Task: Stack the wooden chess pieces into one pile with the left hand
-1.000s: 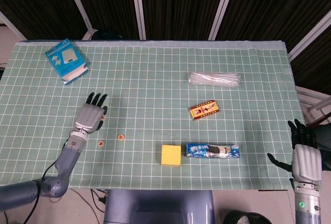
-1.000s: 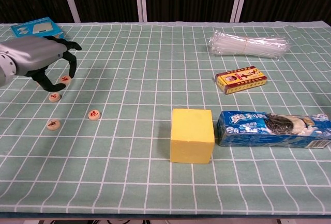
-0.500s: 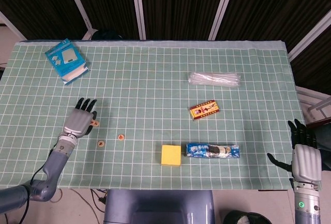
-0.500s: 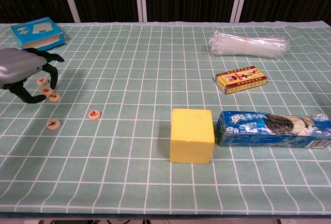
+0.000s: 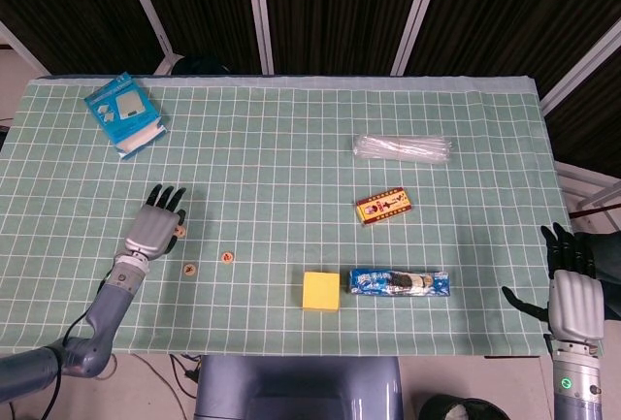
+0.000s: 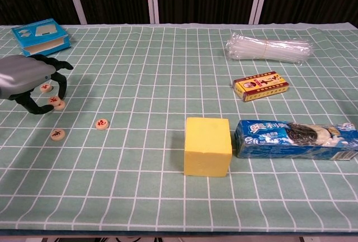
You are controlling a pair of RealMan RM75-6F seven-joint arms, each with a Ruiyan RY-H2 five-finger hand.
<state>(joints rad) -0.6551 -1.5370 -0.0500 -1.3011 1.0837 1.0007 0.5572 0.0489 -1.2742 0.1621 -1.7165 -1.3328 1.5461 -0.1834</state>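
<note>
Several round wooden chess pieces lie at the table's front left. Two lie loose: one (image 6: 57, 134) near the front and one (image 6: 101, 123) to its right. My left hand (image 6: 25, 77) arches over the others. Between its thumb and a finger it pinches a red-marked piece (image 6: 53, 101), which leans against another piece (image 6: 60, 105). A further piece (image 6: 46, 88) lies under the palm. In the head view the left hand (image 5: 153, 226) hides most of this cluster. My right hand (image 5: 572, 296) hangs off the table's front right corner with its fingers spread, holding nothing.
A blue box (image 6: 41, 34) sits behind the left hand. A yellow block (image 6: 207, 146) and a blue biscuit pack (image 6: 293, 139) lie at front centre-right. A red-yellow box (image 6: 260, 85) and a clear plastic bundle (image 6: 268, 49) lie further back.
My left hand carried a red-marked piece leftward and toward the front, then shifted slightly right so it now touches the neighbouring piece. The right hand stayed still.
</note>
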